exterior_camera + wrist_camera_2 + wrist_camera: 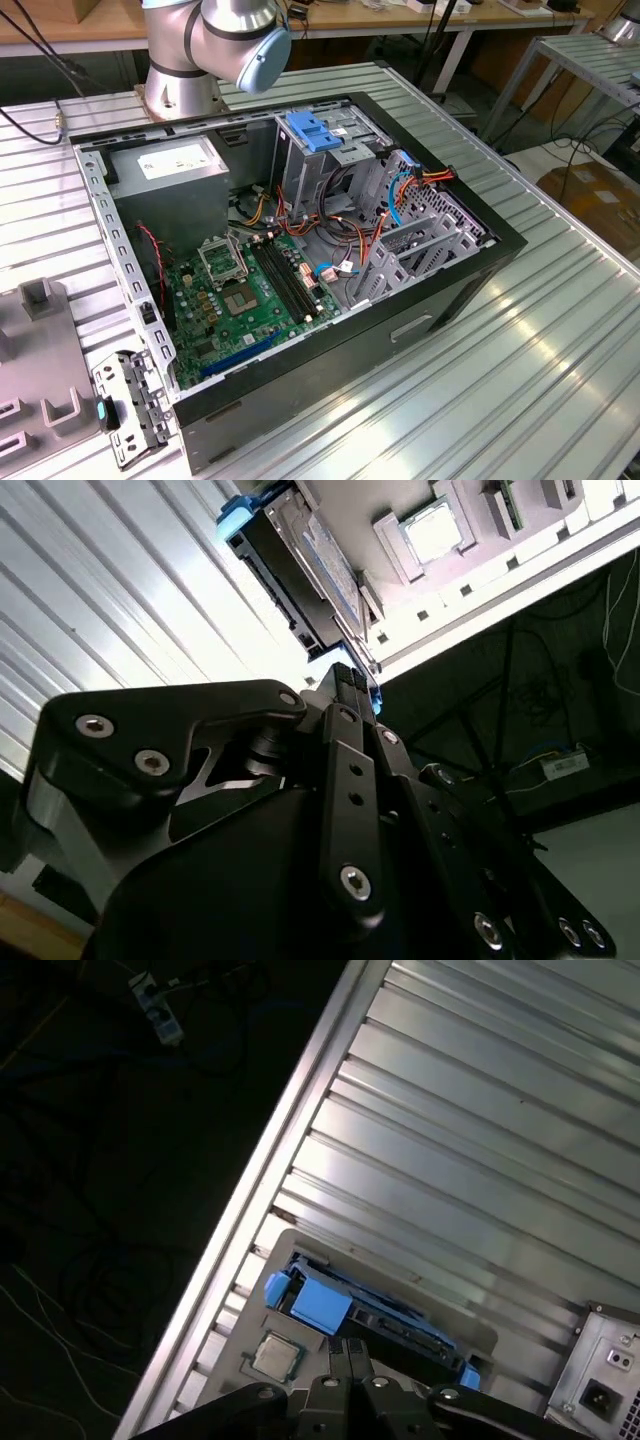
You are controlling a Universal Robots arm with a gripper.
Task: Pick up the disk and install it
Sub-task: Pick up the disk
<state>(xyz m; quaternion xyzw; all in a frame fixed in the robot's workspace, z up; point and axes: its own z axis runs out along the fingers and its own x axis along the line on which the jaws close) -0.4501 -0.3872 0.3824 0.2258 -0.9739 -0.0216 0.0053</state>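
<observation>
The disk (400, 1328) rests in a grey holder plate (470, 1338) on the ribbed metal table. In both wrist views it shows blue side rails and a blue tab. Its labelled silver face (325, 552) appears in the second wrist view. My gripper (349, 1352) hangs well above the disk, its two black fingers pressed together with nothing between them. The second wrist view shows the same gripper (350, 678) with its fingertips pointing at the disk's near end. The tips do not touch the disk.
The exterior view has the open computer case (470, 270) with a motherboard (250, 290), a grey power supply box (170, 160) and a light-blue bracket (315, 130) on the drive cage. The arm's base (185, 60) stands behind it. A processor chip (275, 1356) lies beside the disk.
</observation>
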